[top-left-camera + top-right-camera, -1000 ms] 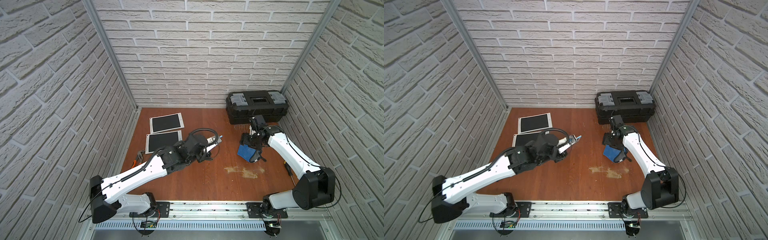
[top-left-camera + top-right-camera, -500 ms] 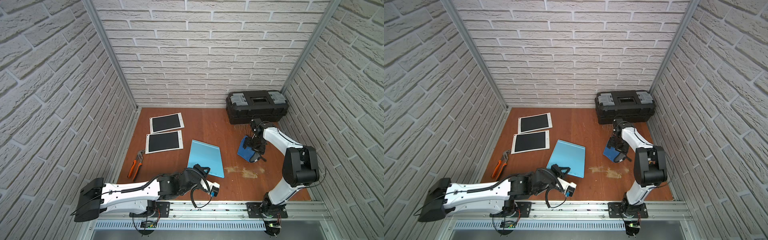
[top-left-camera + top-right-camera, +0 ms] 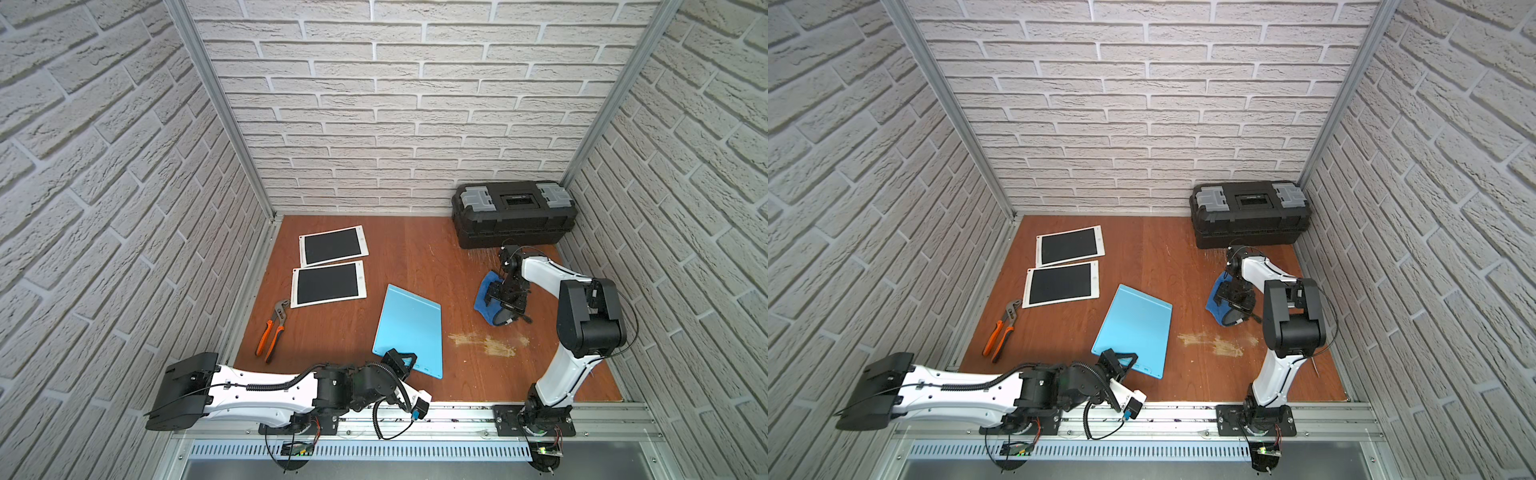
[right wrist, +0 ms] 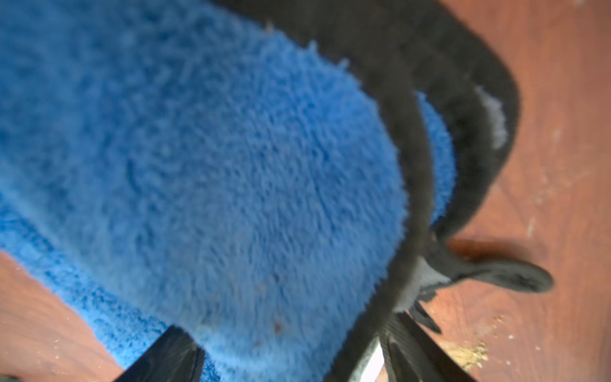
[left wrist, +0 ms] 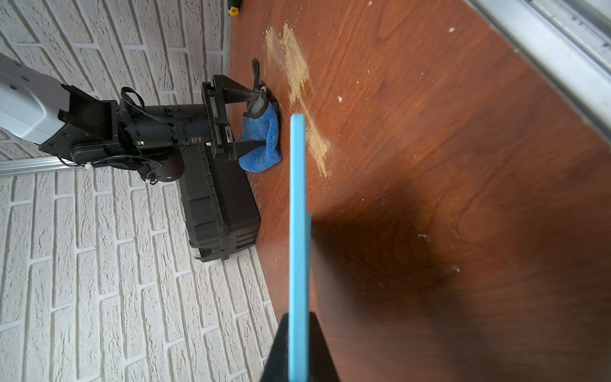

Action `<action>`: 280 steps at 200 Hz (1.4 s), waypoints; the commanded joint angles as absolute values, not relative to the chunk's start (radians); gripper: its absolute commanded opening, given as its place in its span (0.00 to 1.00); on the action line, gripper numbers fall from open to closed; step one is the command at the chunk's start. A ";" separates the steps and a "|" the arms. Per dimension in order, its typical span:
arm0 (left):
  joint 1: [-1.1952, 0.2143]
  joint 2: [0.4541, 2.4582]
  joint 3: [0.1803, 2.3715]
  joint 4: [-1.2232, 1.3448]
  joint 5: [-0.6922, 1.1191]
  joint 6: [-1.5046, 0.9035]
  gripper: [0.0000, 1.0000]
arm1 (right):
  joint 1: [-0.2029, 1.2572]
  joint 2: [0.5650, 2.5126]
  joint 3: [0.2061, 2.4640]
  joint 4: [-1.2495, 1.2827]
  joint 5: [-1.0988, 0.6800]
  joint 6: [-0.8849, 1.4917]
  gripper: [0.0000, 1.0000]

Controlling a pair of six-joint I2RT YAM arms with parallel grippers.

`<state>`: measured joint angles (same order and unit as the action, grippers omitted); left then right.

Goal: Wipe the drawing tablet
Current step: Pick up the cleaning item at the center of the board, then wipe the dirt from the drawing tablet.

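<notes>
The drawing tablet [image 3: 409, 328] [image 3: 1136, 328] is a light blue slab held up over the middle of the wooden floor. In the left wrist view the tablet [image 5: 299, 215] shows edge-on. My left gripper [image 3: 401, 359] [image 3: 1119, 359] [image 5: 299, 350] is shut on its near edge. A fluffy blue cloth [image 3: 484, 293] [image 3: 1214, 297] [image 5: 264, 139] [image 4: 215, 165] with a black cuff lies at the right. My right gripper [image 3: 500, 301] [image 3: 1231, 299] [image 5: 261, 120] [image 4: 287, 357] points down onto it, open, one finger on either side of the cloth.
A black toolbox [image 3: 515, 214] stands at the back right. Two white-framed panels with black screens [image 3: 332, 245] [image 3: 328, 284] lie at the back left, orange pliers [image 3: 272, 328] in front of them. A pale scuffed patch [image 3: 486, 343] marks the floor near the cloth.
My left arm has drawn back from the middle to the front rail, bringing the tablet with it, and its gripper holds the tablet's near edge. The right arm has folded in over the cloth.
</notes>
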<state>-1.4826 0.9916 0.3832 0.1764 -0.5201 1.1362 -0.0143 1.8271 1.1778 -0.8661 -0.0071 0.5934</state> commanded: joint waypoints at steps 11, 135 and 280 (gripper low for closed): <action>-1.497 0.938 0.357 0.318 -0.550 1.119 0.00 | -0.011 1.874 1.188 -0.832 -0.046 0.589 0.67; -1.500 0.678 0.384 0.035 -0.405 0.991 0.00 | 0.178 1.624 1.203 -0.839 0.093 0.456 0.03; -1.607 0.545 0.391 -0.326 -0.263 0.974 0.00 | 0.653 1.681 1.279 -0.941 0.035 0.225 0.02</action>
